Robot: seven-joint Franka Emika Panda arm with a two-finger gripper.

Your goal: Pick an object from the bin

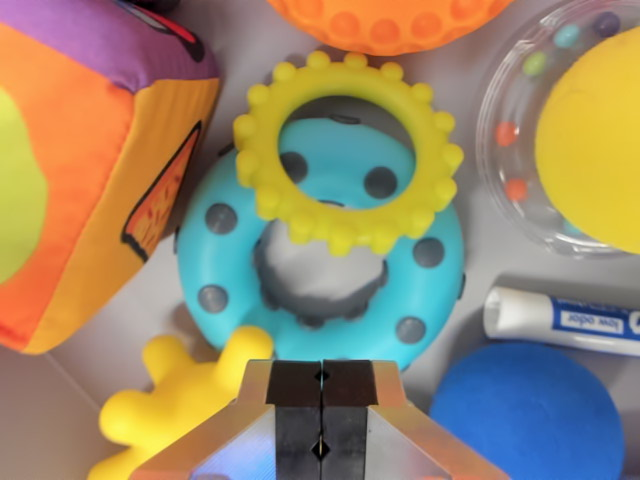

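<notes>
Gripper (pixel 321 415) at bottom centre, fingers pressed together, holding nothing, above bin floor (pixel 240 40), yellow ring (pixel 262 150) overlapping teal ring (pixel 225 270) at centre, cloth cube (pixel 90 160) left, blue ball (pixel 525 415) lower right, tube (pixel 560 320) beside it.

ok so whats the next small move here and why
Probably open the gripper first. Its fingers are pressed together with nothing between them, so it cannot take anything yet. It sits just over the near edge of the blue ring, with the yellow bumpy ring lying on top, so either is a close target once it is open.
</notes>
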